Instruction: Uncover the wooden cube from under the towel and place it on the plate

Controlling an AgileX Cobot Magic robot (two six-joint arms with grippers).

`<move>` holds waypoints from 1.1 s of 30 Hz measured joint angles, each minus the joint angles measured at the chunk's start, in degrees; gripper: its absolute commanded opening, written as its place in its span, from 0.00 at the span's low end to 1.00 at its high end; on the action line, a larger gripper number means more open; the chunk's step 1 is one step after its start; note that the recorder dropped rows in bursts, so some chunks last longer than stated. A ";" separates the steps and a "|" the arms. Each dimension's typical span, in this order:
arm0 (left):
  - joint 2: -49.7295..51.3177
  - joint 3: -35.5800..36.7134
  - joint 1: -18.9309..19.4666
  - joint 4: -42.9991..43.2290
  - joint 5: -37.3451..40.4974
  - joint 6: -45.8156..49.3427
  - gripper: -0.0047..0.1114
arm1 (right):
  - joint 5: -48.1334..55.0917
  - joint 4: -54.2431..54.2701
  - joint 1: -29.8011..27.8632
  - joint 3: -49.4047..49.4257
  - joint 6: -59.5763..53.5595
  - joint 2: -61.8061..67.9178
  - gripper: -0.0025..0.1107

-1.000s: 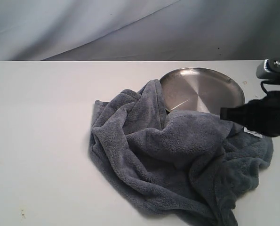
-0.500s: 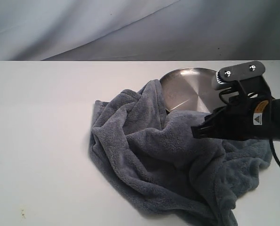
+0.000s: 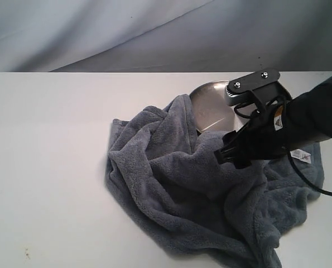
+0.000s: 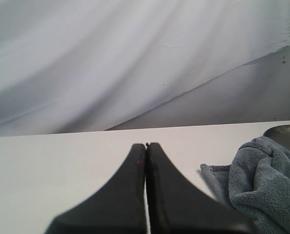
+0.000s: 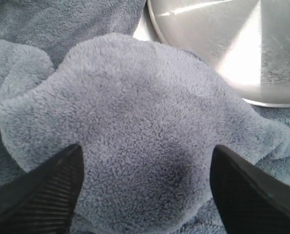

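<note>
Straddling a towel (image 3: pixel 171 190) hump with right gripper (image 3: pixel 228 155), spread wide — plate (image 3: pixel 210 106) just beyond, toward bench (image 3: pixel 54 167)'s far edge. Holding left gripper (image 4: pixel 145 156) pinched closed, empty.

The towel (image 3: pixel 199 190) is thick fleece cloth, fluffy and matt, while the plate (image 3: pixel 210 103) is brushed metal with a bright sheen. The worktop (image 3: pixel 48 167) looks smooth and matt white, and the right pincer (image 5: pixel 145 161) has matt black, finely ribbed pads (image 5: pixel 42 204).

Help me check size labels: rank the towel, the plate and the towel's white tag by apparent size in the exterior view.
1. towel, largest by far
2. plate, though much of it is hidden
3. white tag, smallest
</note>
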 measured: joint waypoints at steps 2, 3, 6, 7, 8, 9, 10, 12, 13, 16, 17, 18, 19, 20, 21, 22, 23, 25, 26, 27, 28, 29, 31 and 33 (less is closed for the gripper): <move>0.00 0.00 0.00 0.00 0.00 0.00 0.04 | 0.14 0.71 0.00 0.00 0.00 0.02 0.61; 0.00 0.00 0.00 0.00 0.00 0.00 0.04 | 0.02 0.72 0.00 0.00 0.00 0.02 0.61; 0.00 0.00 0.00 0.00 0.00 0.00 0.04 | -0.76 0.92 0.00 0.00 0.00 0.02 0.61; 0.00 0.00 0.00 0.00 0.00 0.00 0.04 | -1.14 0.92 0.00 0.00 0.00 0.02 0.61; 0.00 0.00 0.00 0.00 0.00 0.00 0.04 | -1.48 0.92 0.00 0.00 0.00 0.02 0.60; 0.00 0.00 0.00 0.00 0.00 0.00 0.04 | -2.17 0.92 0.00 0.00 0.00 0.02 0.59; 0.00 0.00 0.00 0.00 0.00 0.00 0.04 | -2.67 0.92 0.00 0.00 0.00 0.12 0.58; 0.00 0.00 0.00 0.00 0.00 0.00 0.04 | -3.54 0.81 0.00 0.00 -0.16 1.27 0.58; 0.00 0.00 0.00 0.00 0.00 0.00 0.04 | -3.63 0.81 0.00 0.00 -0.30 2.04 0.60; 0.00 0.00 0.00 0.00 0.00 0.00 0.04 | -3.80 0.71 0.00 0.00 -0.67 5.15 0.60; 0.00 0.00 0.00 0.00 0.00 0.00 0.04 | -4.09 0.71 0.00 -0.05 -0.67 5.28 0.60; 0.00 0.00 0.00 0.00 0.00 0.00 0.04 | -4.09 0.71 0.00 -0.05 -0.67 5.28 0.60; 0.00 0.00 0.00 0.00 0.00 0.00 0.04 | -4.22 0.71 0.00 -0.05 -0.80 5.32 0.60; 0.00 0.00 0.00 0.00 0.00 0.00 0.04 | -4.22 0.71 0.00 -0.05 -0.80 5.32 0.57; 0.00 0.00 0.00 0.00 0.00 0.00 0.04 | -4.22 0.71 0.00 -0.05 -0.80 5.42 0.55; 0.00 0.00 0.00 0.00 0.00 0.00 0.04 | -4.22 0.71 0.00 -0.05 -0.80 5.42 0.50; 0.00 0.00 0.00 0.00 0.00 0.00 0.04 | -3.94 0.83 0.00 -0.05 -0.80 5.42 0.47; 0.00 0.00 0.00 0.00 0.00 0.00 0.04 | -3.51 1.06 0.00 -0.14 -0.80 5.42 0.35; 0.00 0.00 0.00 0.00 0.00 0.00 0.04 | -3.39 1.17 0.00 -0.32 -0.69 5.42 0.31; 0.00 0.00 0.00 0.00 0.00 0.00 0.04 | -3.05 1.26 0.00 -0.46 -0.69 5.42 0.24; 0.00 0.00 0.00 0.00 0.00 0.00 0.04 | -2.79 1.43 0.00 -0.45 -0.69 5.42 0.15; 0.00 0.00 0.00 0.00 0.00 0.00 0.04 | -2.61 1.66 0.00 -0.45 -0.69 5.42 0.08; 0.00 0.00 0.00 0.00 0.00 0.00 0.04 | -2.50 1.97 0.00 -0.45 -0.69 5.42 0.02; 0.00 0.00 0.00 0.00 0.00 0.00 0.04 | -1.94 2.35 0.00 -0.58 -0.69 5.14 0.02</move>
